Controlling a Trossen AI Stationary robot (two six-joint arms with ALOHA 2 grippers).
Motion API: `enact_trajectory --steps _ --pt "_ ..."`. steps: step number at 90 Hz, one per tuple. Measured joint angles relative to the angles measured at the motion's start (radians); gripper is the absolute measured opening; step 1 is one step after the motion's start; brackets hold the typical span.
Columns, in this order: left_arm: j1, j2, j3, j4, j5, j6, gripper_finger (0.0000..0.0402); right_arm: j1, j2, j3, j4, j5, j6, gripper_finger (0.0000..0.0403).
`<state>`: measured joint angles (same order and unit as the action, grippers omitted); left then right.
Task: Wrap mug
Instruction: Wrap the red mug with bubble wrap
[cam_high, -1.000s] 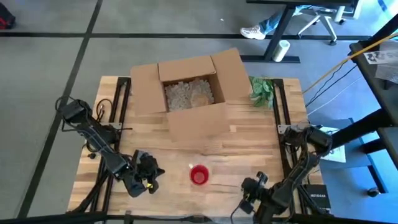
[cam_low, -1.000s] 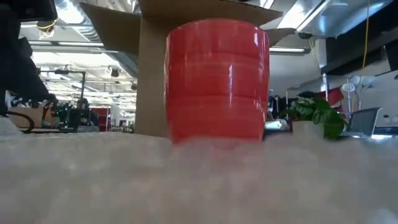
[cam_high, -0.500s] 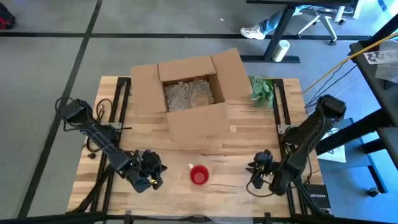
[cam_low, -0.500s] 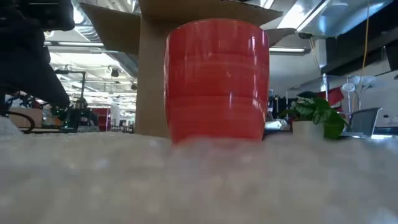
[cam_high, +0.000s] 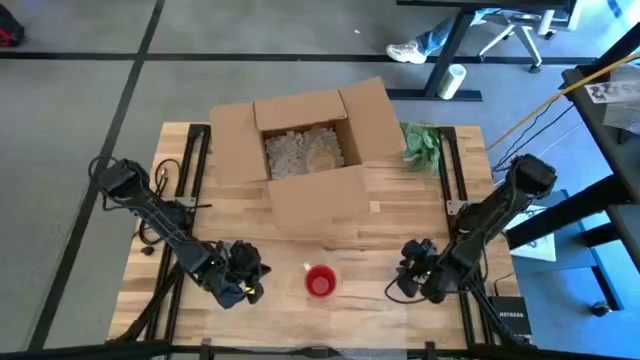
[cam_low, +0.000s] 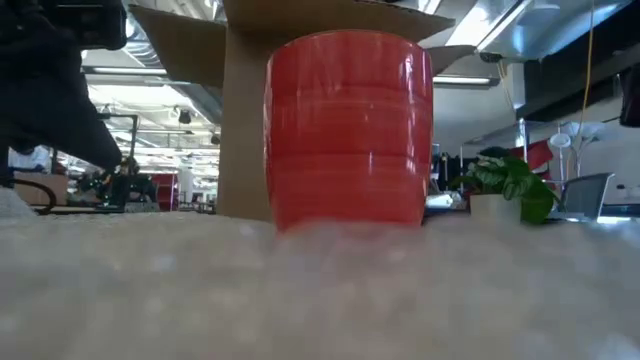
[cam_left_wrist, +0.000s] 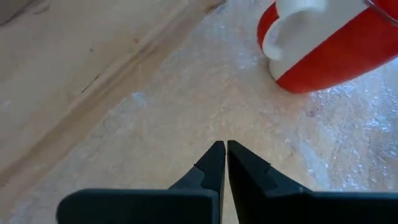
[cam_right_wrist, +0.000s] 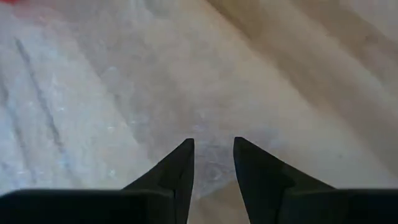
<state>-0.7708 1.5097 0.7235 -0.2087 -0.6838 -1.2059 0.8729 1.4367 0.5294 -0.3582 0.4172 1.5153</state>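
A red mug (cam_high: 320, 283) with a white handle (cam_left_wrist: 292, 31) stands upright on a clear sheet of bubble wrap (cam_left_wrist: 205, 93) near the table's front edge. It fills the middle of the low view (cam_low: 348, 130). My left gripper (cam_high: 250, 284) is just left of the mug. Its fingers are shut, with the tips (cam_left_wrist: 225, 147) low over the wrap. My right gripper (cam_high: 404, 282) is to the right of the mug. It is open, and its fingers stand over the wrap (cam_right_wrist: 93, 81) near that sheet's edge. My left gripper has its shut tips pointing down at the bubble wrap (cam_left_wrist: 214, 124), a little way from the mug's handle side. I cannot tell whether they touch the sheet. The sheet lies flat there.
An open cardboard box (cam_high: 300, 150) filled with packing peanuts stands at the table's far middle, its front flap (cam_high: 318, 195) folded down toward the mug. A small green plant (cam_high: 420, 145) sits to the box's right. Bare wood shows between the flap and the mug.
My right gripper has swung up from the table's near edge and moved toward the far side, and now hangs over the wrap's right part. My left gripper has edged right, toward the mug. The mug and the wrap have stayed in place.
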Motion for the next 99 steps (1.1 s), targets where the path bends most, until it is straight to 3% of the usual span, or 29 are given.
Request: enact_trajectory --steps 12,27,65,84,99 --pt "-0.001 0.000 0.000 0.018 0.000 0.017 0.0000 -0.039 0.063 0.004 0.132 0.017 -0.049 0.0091" --pt "-0.004 0.000 0.000 0.017 0.000 0.022 0.0000 -0.082 0.090 0.037 0.236 0.037 -0.210 0.0011" --pt "-0.023 0.000 0.000 0.017 -0.001 0.029 0.0000 -0.253 0.089 0.314 0.264 0.058 -0.657 0.0000" --pt "-0.037 0.000 0.000 0.018 -0.005 0.028 0.0000 -0.314 0.091 0.426 0.263 0.005 -0.808 0.0000" --pt "-0.047 0.000 0.000 0.018 -0.008 0.028 0.0000 -0.358 0.177 0.519 0.292 -0.101 -0.898 0.0000"
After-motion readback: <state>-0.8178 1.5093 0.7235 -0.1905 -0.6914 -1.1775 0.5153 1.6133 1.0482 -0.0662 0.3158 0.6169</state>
